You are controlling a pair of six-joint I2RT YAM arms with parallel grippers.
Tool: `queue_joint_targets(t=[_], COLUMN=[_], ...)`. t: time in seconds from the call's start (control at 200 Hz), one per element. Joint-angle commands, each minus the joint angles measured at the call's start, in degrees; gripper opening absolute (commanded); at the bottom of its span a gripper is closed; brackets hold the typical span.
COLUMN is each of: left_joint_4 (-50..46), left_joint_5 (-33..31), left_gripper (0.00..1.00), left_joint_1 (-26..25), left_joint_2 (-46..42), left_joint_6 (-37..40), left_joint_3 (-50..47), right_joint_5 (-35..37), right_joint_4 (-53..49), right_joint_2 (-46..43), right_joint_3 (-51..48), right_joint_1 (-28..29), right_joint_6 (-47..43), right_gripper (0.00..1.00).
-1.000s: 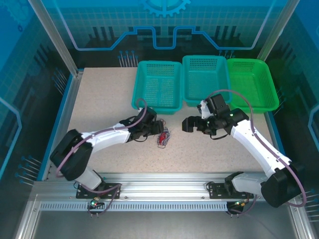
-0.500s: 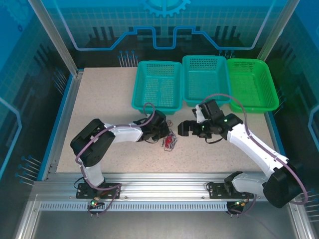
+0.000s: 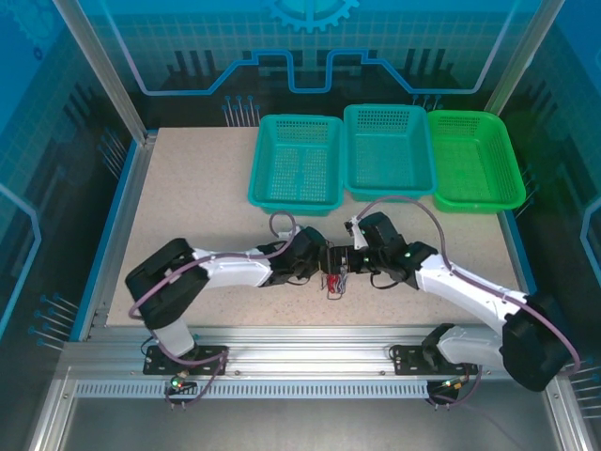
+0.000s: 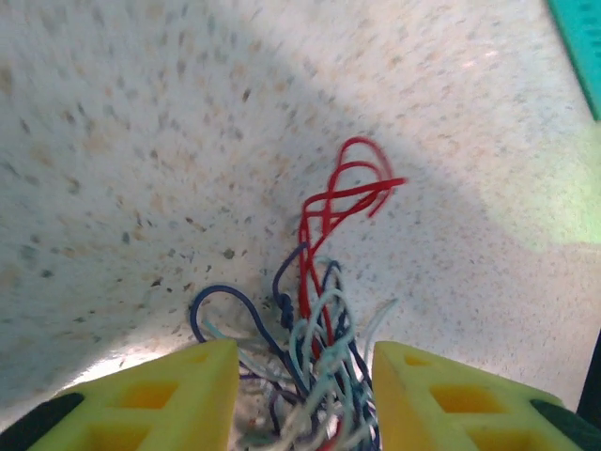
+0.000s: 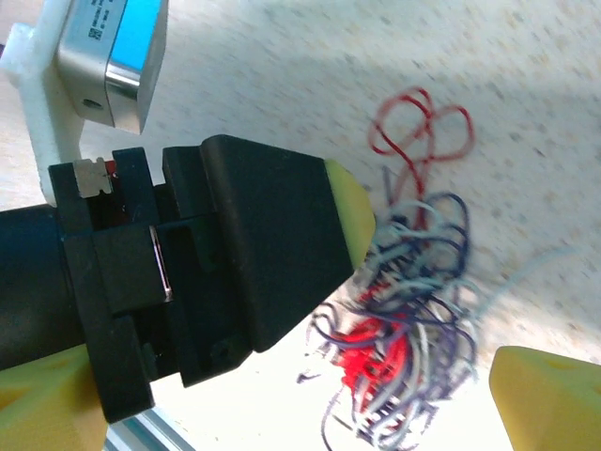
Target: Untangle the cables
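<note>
The cables point(image 3: 333, 281) are a small tangle of dark blue, whitish and red wires lying on the speckled table between the two grippers. In the left wrist view the tangle point(image 4: 319, 366) sits between the yellow fingertips point(image 4: 150, 399) of my open left gripper point(image 4: 305, 399), and red loops point(image 4: 346, 193) stick out beyond it. My left gripper point(image 3: 325, 264) and right gripper point(image 3: 346, 266) nearly meet above the tangle. The right gripper point(image 5: 296, 413) is open; its view shows the left gripper's black finger point(image 5: 263, 249) beside the cables point(image 5: 413, 319) and a red connector point(image 5: 380, 352).
Three empty mesh baskets stand along the back: a teal one point(image 3: 296, 174), a second teal one point(image 3: 388, 150) and a green one point(image 3: 474, 160). The table's front rail point(image 3: 300, 334) runs under the arm bases.
Both grippers have closed in on each other at the table's middle front. The left one moved right, dragging the tangle right and nearer; the right one moved left and down.
</note>
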Motion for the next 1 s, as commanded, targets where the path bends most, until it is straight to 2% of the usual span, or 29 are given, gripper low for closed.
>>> queue_joint_targets(t=[0.0,0.095,0.195,0.34,0.445,0.58,0.665,0.77,0.86,0.995], left_joint_4=[-7.2,-9.8,-12.6,-17.6,-23.7,-26.9,-26.8,-25.9,-24.6,-22.1], left_joint_5=[-5.7,-5.9,-5.2,-2.5,-1.9,-0.3,1.3,1.5,1.5,3.2], left_gripper=[0.45,0.46,0.47,0.47,0.47,0.48,0.49,0.51,0.52,0.53], left_joint_1=[2.6,4.5,5.7,8.0,9.9,11.0,11.1,11.2,11.2,11.2], left_joint_2=[-10.2,-14.5,-18.4,-22.4,-22.5,-21.8,-20.9,-21.3,-22.8,-25.0], left_joint_6=[9.2,18.2,29.4,40.1,42.1,42.2,41.9,42.0,43.6,49.5], left_joint_3=[-0.4,-1.7,-2.4,-3.5,-3.1,-3.3,-3.3,-3.5,-3.8,-4.4], right_joint_5=[8.1,7.5,7.7,9.4,3.8,-1.5,-0.1,6.7,9.5,9.2], right_joint_4=[-3.6,-1.9,-2.7,-4.5,-1.5,1.6,-1.2,-9.0,-12.7,-14.2], right_joint_2=[0.1,1.8,7.4,14.7,12.7,2.3,-5.1,-10.4,-9.9,0.1], right_joint_3=[-4.9,-5.3,-2.6,1.6,1.3,-1.4,-2.4,-3.0,-3.5,-0.3], right_joint_1=[-0.6,-0.3,0.4,2.4,2.5,2.3,1.8,0.7,0.2,0.9], right_joint_6=[-2.6,-2.7,-2.3,-1.2,-2.4,-3.6,-2.4,0.6,3.0,5.1], right_gripper=[1.0,1.0,1.0,1.0,1.0,1.0,1.0,1.0,1.0,1.0])
